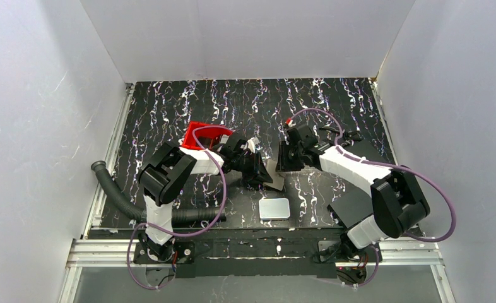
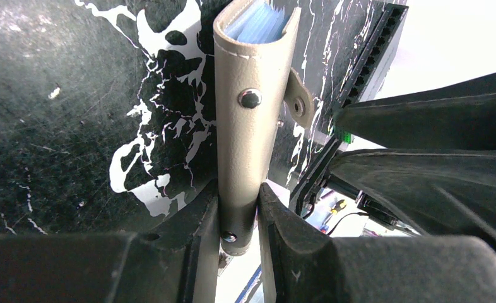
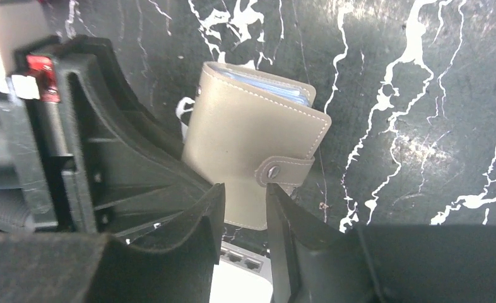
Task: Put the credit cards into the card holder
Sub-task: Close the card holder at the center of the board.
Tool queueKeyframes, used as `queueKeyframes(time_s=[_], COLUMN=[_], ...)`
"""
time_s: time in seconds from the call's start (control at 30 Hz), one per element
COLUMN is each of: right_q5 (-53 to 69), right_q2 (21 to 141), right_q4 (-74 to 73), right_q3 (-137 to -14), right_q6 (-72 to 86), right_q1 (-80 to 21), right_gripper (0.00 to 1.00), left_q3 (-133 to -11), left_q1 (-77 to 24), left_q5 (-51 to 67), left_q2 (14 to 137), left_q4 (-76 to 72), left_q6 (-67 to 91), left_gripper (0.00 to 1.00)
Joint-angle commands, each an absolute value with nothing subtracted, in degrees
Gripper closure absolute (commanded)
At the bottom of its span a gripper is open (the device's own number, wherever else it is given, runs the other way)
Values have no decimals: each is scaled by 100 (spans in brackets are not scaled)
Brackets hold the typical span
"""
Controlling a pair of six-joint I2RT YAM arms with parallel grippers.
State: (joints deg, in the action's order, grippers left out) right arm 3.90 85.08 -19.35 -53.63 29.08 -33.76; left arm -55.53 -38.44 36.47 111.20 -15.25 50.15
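The black, white-veined counter point(image 1: 334, 101) is carrying everything. The left arm point(image 1: 170, 170) and right arm point(image 1: 359, 170) are reaching toward each other over its middle. A red tray point(image 1: 204, 134) is sitting behind the left arm, a black sheet point(image 1: 353, 205) is lying under the right arm, and a white slab point(image 1: 274, 208) is lying near the front edge.

The left gripper point(image 2: 239, 196) is clamping the grey-brown card holder point(image 2: 248, 126) by one edge, holding it between the two arms. Pale blue plastic sleeves are sitting inside its open end. The right gripper point(image 3: 242, 196) is showing a narrow gap at the holder's strap edge; whether it is pinching the holder cannot be told. The snap point(image 3: 272, 171) on the strap is facing the right wrist camera.
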Motion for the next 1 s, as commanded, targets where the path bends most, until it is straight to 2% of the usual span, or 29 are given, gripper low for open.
queueKeyframes(time_s=[0.0,0.37,0.67,0.73,0.8,0.87,0.9,0.97], right_q5=[-171,-615,-670,-684,-647,-542,-531,-624], right_q2=[8676,8977,9136,9226,9220,9273,9285,9213], right_q4=[-2174,-2031,-1960,-2005,-1983,-1947,-1902,-1855], right_q3=[-5576,-5632,-5812,-5858,-5870,-5863,-5836,-5790], right_q6=[2816,2725,2528,2517,2498,2506,2526,2526], right_q1=[-3528,-3729,-3795,-3796,-3798,-3795,-3793,-3801], right_gripper=[60,69,63,65,60,59,63,77], left_q3=[-5490,-5493,-5553,-5571,-5595,-5623,-5640,-5621], left_q1=[-3893,-3911,-3946,-3949,-3963,-3979,-3981,-3990], left_q5=[2944,2858,2756,2736,2733,2732,2741,2706], left_q2=[11108,11070,11030,11006,11003,11025,11029,10989], left_q4=[-1195,-1128,-986,-952,-902,-888,-879,-834], left_q6=[4880,4838,4755,4742,4709,4707,4694,4656], left_gripper=[100,100,100,100,100,100,100,100])
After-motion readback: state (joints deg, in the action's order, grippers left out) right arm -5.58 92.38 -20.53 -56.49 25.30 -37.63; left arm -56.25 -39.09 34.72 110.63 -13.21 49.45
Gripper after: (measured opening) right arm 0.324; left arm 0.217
